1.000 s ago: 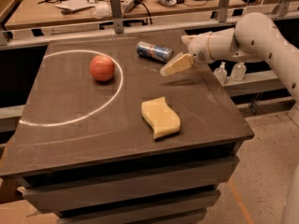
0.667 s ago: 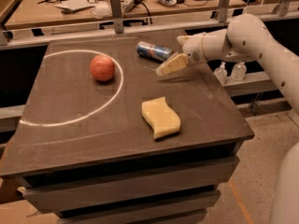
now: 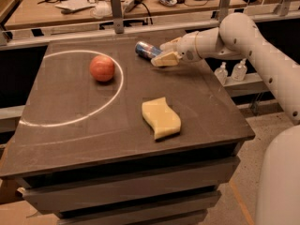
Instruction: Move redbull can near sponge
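Redbull can (image 3: 146, 49) on its side near the far edge of the table (image 3: 70, 125), its right end just between the spread jaws of the gripper (image 3: 159, 55), which reaches in from the right. Lies well apart from the sponge (image 3: 161, 118) nearer the front.

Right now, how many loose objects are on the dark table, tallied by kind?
Drink can: 1, the redbull can, lying at the far edge.
Sponge: 1, the sponge, nearer the front.
Ball: 1, the orange-red ball, left of the can.
Total: 3.
The end effector is at the can's right end, fingers open.
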Motion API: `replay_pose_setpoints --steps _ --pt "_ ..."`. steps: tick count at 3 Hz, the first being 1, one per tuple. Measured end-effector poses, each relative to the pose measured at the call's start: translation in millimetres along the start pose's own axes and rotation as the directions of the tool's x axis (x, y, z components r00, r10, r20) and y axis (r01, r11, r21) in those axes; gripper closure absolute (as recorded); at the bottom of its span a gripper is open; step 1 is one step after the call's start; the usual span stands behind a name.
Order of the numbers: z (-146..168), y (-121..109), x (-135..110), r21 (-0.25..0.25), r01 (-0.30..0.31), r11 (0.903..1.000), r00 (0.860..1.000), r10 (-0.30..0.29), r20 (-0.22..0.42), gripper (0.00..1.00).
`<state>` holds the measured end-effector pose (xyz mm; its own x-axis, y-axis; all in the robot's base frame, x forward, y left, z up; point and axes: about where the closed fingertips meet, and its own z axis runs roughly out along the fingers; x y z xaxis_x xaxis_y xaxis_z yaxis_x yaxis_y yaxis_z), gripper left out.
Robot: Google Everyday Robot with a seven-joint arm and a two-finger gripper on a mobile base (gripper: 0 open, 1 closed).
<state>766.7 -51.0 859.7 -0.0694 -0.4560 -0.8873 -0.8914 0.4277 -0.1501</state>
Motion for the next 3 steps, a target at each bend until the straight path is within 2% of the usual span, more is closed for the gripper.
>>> replay_pose_setpoints --steps 1,2,3 --pt "-2.0 1.8 0.4 -0.009 0.001 1.0 1.0 -0.001 -0.006 0.78" --pt "-20.0 8.2 -1.2 -0.047 0.019 0.9987 1.0 -0.019 0.005 1.0" --pt "-66.4 31.7 -2.3 -0.181 0.081 0.9801 0.995 -0.07 0.065 1.0"
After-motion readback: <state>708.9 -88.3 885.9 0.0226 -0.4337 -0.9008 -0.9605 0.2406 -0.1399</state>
